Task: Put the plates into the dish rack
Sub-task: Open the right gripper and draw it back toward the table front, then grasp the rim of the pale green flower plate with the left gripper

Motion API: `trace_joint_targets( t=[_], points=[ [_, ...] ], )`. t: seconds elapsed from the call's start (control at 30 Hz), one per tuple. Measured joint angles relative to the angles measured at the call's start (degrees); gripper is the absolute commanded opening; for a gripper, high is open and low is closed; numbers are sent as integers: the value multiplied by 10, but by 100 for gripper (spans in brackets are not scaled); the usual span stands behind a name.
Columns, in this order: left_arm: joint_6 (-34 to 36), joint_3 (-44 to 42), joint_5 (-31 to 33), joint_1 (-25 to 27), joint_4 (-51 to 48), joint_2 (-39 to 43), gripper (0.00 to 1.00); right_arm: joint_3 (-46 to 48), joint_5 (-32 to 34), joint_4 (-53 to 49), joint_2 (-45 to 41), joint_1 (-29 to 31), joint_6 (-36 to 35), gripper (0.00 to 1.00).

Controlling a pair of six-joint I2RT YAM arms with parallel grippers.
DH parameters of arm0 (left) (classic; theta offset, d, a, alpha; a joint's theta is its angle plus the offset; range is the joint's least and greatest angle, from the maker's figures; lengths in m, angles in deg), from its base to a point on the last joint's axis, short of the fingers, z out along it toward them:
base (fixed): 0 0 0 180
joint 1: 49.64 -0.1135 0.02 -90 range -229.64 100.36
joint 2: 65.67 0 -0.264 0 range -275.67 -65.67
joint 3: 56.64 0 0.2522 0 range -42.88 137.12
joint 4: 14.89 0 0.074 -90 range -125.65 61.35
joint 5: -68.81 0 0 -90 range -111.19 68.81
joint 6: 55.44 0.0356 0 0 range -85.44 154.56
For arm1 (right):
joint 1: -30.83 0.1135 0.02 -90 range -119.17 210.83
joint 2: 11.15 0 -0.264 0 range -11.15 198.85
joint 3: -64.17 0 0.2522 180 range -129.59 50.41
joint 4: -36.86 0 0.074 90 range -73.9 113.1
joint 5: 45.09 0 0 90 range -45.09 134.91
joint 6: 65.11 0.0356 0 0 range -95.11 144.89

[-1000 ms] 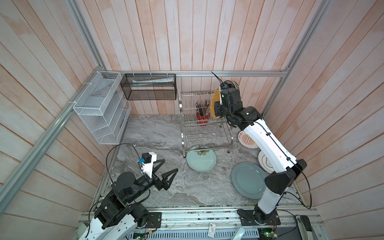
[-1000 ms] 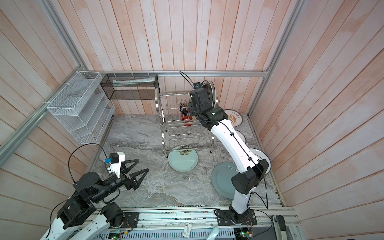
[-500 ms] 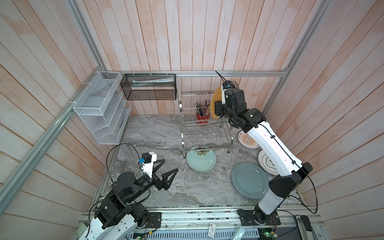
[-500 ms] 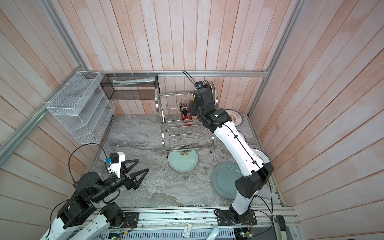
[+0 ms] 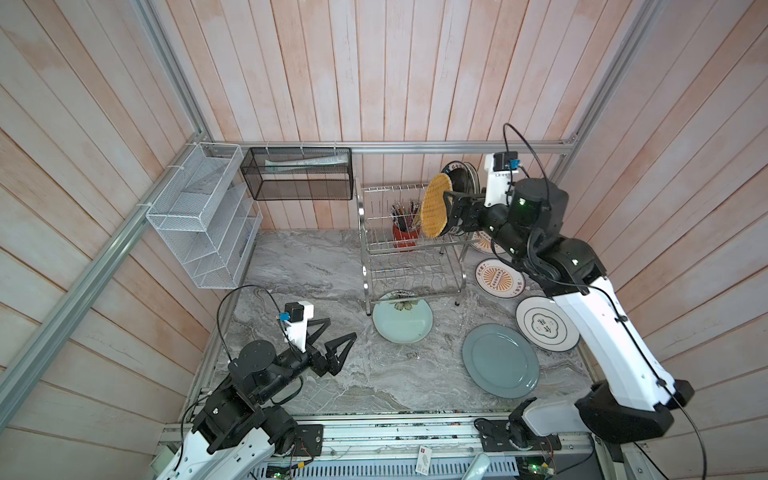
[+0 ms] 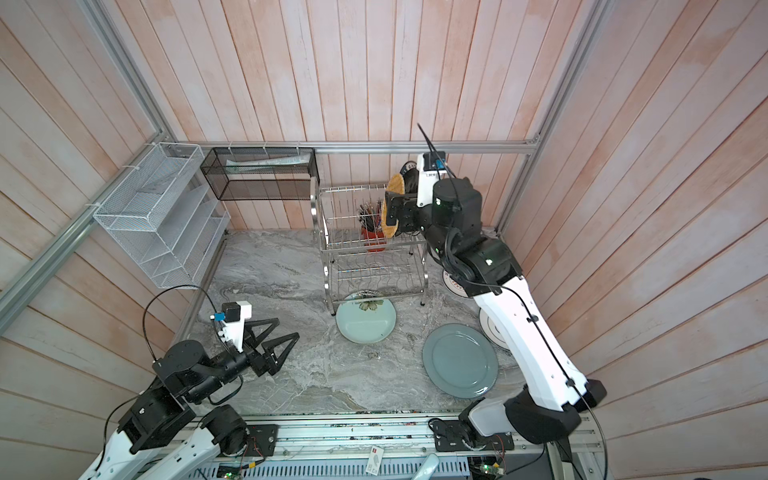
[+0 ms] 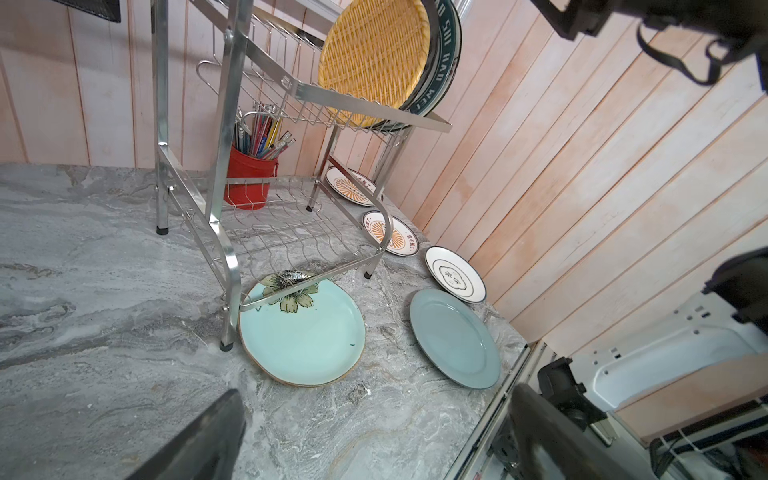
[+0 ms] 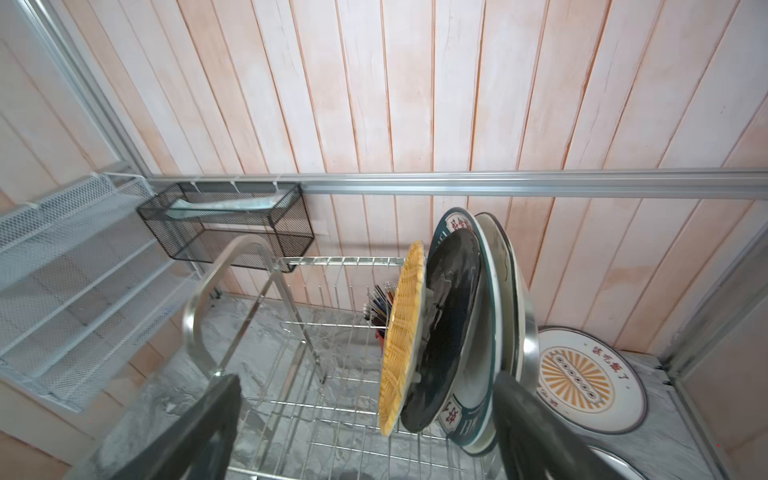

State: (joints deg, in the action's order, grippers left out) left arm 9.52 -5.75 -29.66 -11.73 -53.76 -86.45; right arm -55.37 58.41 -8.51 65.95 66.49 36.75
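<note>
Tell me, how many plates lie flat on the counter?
5. The mint flowered plate lies partly under the dish rack, the grey-blue plate beside it; the dark-emblem plate and two sunburst plates line the wall. More could be hidden under the rack.

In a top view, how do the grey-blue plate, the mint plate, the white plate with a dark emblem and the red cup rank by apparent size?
Largest: grey-blue plate.
Then: mint plate and emblem plate, which look alike.
Smallest: red cup.
</note>
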Motion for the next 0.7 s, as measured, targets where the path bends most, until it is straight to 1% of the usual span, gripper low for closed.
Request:
trace_joint_targets(
  t=[0.07,0.17,0.23,0.33,0.4,0.53,0.7],
  points=[
    [-27,-14,0,0,10,3,100,63,-22,12,-58,0,9,98],
    [-84,-60,-4,0,27,7,100,172,-51,27,-146,1,27,98],
    [-131,-103,-18,0,52,4,100,254,-68,33,-207,1,42,98],
    [-196,-162,-37,5,105,-25,100,355,-91,38,-273,1,65,98],
    [-235,-191,-41,19,143,-70,100,417,-104,42,-310,1,82,98],
    [-310,-221,-29,47,224,-195,94,520,-115,46,-369,1,111,98],
    [-376,-221,-4,55,308,-340,85,583,-126,57,-399,1,139,98]
  ],
)
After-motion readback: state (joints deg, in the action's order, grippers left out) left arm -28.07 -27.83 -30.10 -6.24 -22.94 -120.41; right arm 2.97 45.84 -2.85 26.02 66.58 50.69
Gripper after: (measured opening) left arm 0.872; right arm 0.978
